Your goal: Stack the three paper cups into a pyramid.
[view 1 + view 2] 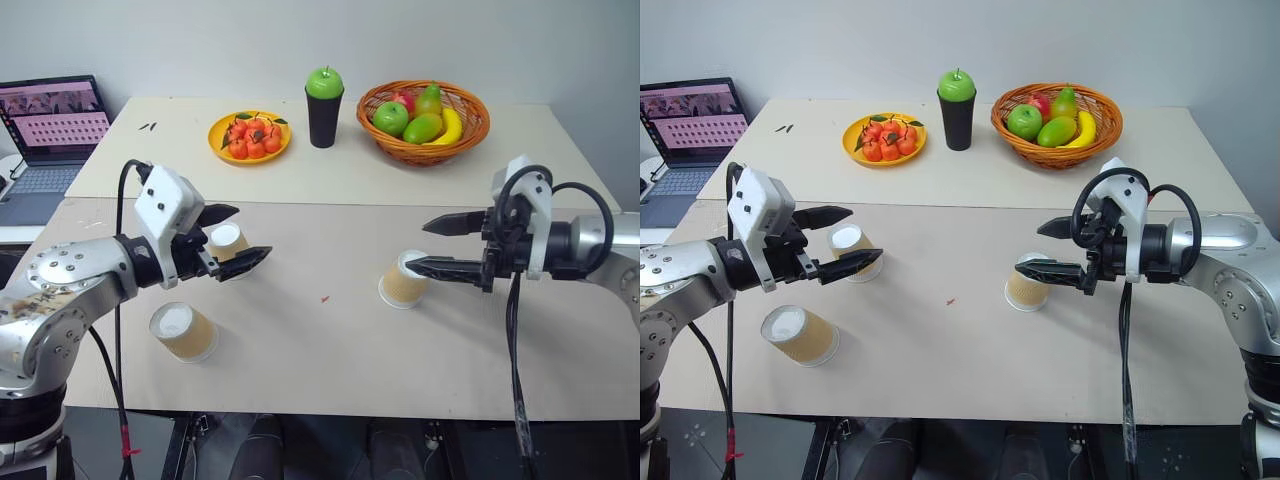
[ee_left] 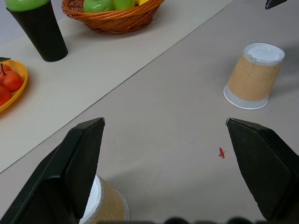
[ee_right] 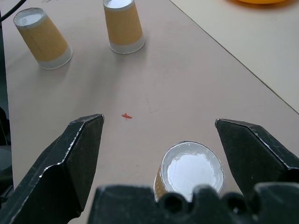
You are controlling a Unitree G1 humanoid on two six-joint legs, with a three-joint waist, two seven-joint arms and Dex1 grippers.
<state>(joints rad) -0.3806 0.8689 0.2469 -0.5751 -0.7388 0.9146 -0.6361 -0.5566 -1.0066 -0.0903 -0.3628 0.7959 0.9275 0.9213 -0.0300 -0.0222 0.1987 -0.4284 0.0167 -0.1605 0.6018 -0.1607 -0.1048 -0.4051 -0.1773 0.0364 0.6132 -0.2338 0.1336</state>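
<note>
We are holding both grippers, left and right, wide and empty above three upside-down paper cups scattered well apart on the table, away from its edges.

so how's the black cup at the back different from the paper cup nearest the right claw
The black cup is plain black and taller; the paper cup is tan with a white rim and shorter. The black cup stands mouth up with a green apple sitting on it, while the paper cup stands upside down, base up, with nothing on it. The black cup is far back between the yellow plate and the basket; the paper cup sits by the right claw. Both are tapered and upright.
</note>
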